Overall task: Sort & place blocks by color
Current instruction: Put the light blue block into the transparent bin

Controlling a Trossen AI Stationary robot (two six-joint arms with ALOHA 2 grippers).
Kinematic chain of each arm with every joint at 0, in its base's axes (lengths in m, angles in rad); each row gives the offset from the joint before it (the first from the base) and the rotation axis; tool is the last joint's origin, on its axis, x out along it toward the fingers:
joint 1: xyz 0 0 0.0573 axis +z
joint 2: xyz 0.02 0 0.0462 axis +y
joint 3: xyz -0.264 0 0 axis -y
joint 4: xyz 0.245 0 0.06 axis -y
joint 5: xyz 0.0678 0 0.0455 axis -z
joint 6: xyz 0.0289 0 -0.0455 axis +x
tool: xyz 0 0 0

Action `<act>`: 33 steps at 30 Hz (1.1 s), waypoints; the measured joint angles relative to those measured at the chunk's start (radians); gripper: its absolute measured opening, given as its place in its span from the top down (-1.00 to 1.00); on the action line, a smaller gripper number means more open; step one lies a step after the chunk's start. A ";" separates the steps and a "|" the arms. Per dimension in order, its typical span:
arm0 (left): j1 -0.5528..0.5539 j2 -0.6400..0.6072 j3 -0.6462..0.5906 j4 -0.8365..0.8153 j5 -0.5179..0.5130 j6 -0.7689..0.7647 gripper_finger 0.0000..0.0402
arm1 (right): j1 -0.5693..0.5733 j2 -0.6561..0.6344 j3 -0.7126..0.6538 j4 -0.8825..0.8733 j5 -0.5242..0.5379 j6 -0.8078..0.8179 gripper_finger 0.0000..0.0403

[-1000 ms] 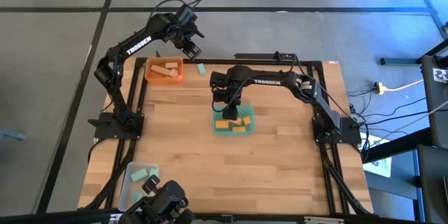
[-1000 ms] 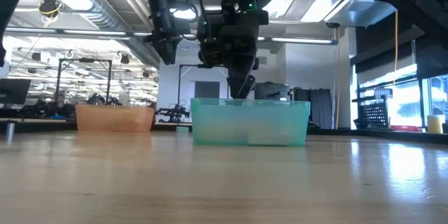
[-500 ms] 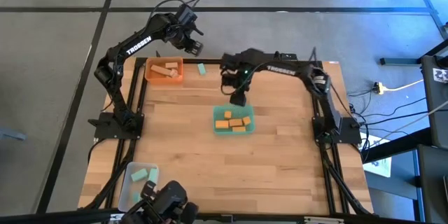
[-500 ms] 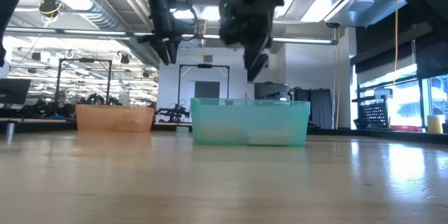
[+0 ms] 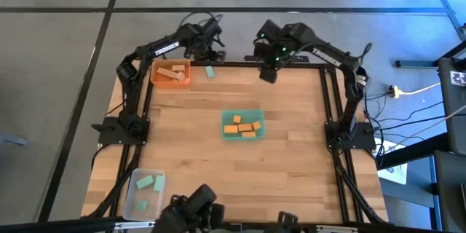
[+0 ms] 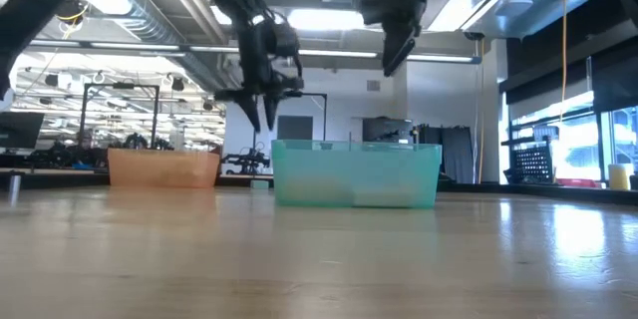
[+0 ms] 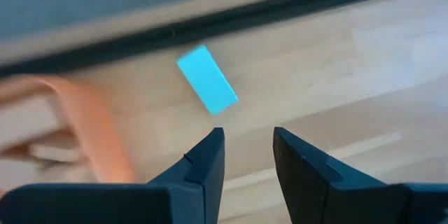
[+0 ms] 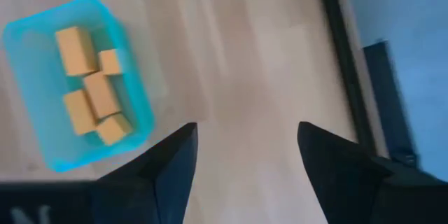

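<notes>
High view gives you the layout: at the near left, a clear tray (image 5: 129, 198) holds mint-green blocks (image 5: 149, 183). At the far left, the orange tray (image 5: 171, 73) holds pale wood blocks (image 5: 170, 74), and just right of it a loose mint-green block (image 5: 210, 72) lies on the table (image 5: 291, 167). Your left gripper (image 5: 209, 51) hangs above that block, fingers parted and empty. At centre, the green tray (image 5: 242, 125) holds orange blocks (image 5: 243, 127). Your right gripper (image 5: 268, 69) hovers at the far edge, spread wide and empty.

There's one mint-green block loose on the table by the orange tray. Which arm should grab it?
Left. The left gripper hovers open right beside the mint-green block, which shows just beyond its fingers in the left wrist view. The right gripper is farther off, empty.
</notes>
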 joint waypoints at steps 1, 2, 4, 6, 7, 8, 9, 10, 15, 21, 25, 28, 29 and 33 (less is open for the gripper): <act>-0.001 0.018 0.000 0.000 0.014 -0.031 0.44 | -0.016 -0.010 0.000 0.000 0.000 -0.023 -0.22; 0.000 0.034 0.000 0.000 0.031 -0.049 0.44 | -0.031 -0.018 0.000 0.000 0.000 -0.053 -0.22; 0.000 0.067 0.000 0.000 0.054 -0.075 0.44 | -0.061 -0.027 0.000 0.000 0.000 -0.111 -0.22; 0.000 0.096 0.000 -0.001 0.064 -0.115 0.44 | -0.087 -0.029 0.000 0.000 -0.003 -0.181 -0.22; -0.001 0.110 0.000 -0.001 0.063 -0.134 0.44 | -0.102 -0.029 0.000 -0.004 -0.012 -0.221 -0.22; -0.002 0.122 0.000 -0.003 0.061 -0.150 0.44 | -0.116 -0.029 0.000 -0.009 -0.035 -0.261 -0.22; -0.002 0.131 0.000 -0.003 0.058 -0.163 0.44 | -0.129 -0.029 0.000 -0.013 -0.072 -0.297 -0.22; -0.002 0.139 0.000 -0.004 0.056 -0.173 0.44 | -0.142 -0.029 0.000 -0.014 -0.122 -0.335 -0.22; -0.002 0.164 0.000 -0.007 -0.005 -0.216 0.44 | -0.187 -0.028 0.000 -0.015 -0.328 -0.490 -0.22; -0.003 0.164 0.000 -0.005 -0.087 -0.320 0.44 | -0.194 -0.028 0.000 -0.012 -0.319 -0.507 -0.22; -0.002 0.164 0.000 -0.001 -0.080 -0.383 0.44 | -0.194 -0.027 0.000 -0.011 -0.318 -0.507 -0.22; -0.003 0.164 0.000 0.006 -0.080 -0.388 0.44 | -0.194 -0.027 0.000 -0.010 -0.318 -0.508 -0.22; -0.003 0.164 0.000 0.009 -0.080 -0.388 0.44 | -0.194 -0.027 0.000 -0.010 -0.318 -0.507 -0.22; -0.010 0.164 0.000 0.010 -0.080 -0.387 0.44 | -0.194 -0.027 0.000 -0.009 -0.317 -0.508 -0.22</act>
